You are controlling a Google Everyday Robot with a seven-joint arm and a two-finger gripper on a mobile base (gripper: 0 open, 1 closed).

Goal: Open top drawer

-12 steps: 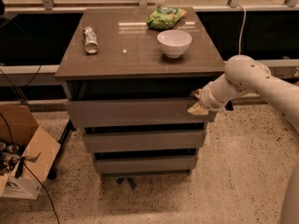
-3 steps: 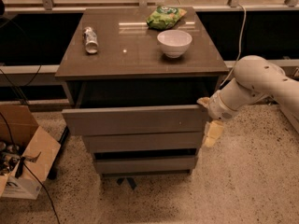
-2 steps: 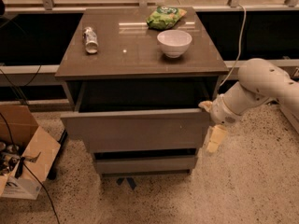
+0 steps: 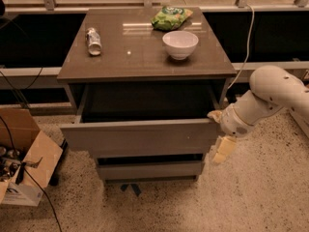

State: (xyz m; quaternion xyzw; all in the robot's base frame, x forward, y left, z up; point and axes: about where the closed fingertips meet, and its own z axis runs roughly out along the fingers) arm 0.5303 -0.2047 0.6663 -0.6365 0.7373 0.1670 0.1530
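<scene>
Top drawer [image 4: 140,138] is pulled well out of the cabinet. Its grey-brown front sits forward of the two lower fronts, and the dark interior [image 4: 145,100] is exposed under the table [image 4: 120,62] top.

Gripper [image 4: 219,134] is at the right end of the drawer front. It's open, fingers spread: upper finger [image 4: 214,115] is at the front's top right corner, lower finger [image 4: 224,151] hangs down just past the right edge. Can't tell whether the upper one actually touches. White arm [image 4: 270,93] comes in from the right.

Around it:
- on the table: white bowl [image 4: 180,43] right of centre, green snack bag [image 4: 171,17] behind it at the back edge, a can [image 4: 93,41] lying on its side at left. All set back from the front edge.
- bottom drawer front [image 4: 149,170] is shut. The middle one is mostly hidden behind the pulled-out top front.
- open cardboard box [image 4: 26,166] on the floor at left with black cables [image 4: 14,93] around it, just beside the drawer's left corner but not in front of it.
- white cable [image 4: 248,37] hangs behind the arm on the right.
- speckled floor [image 4: 159,207] lies in front of the drawer.

Versus 4 s ago: the drawer was only cracked open and the gripper was on the right end of the front. Versus 0.7 s ago: the front is a bit further out, gripper pose is about the same, items on the table haven't moved.
</scene>
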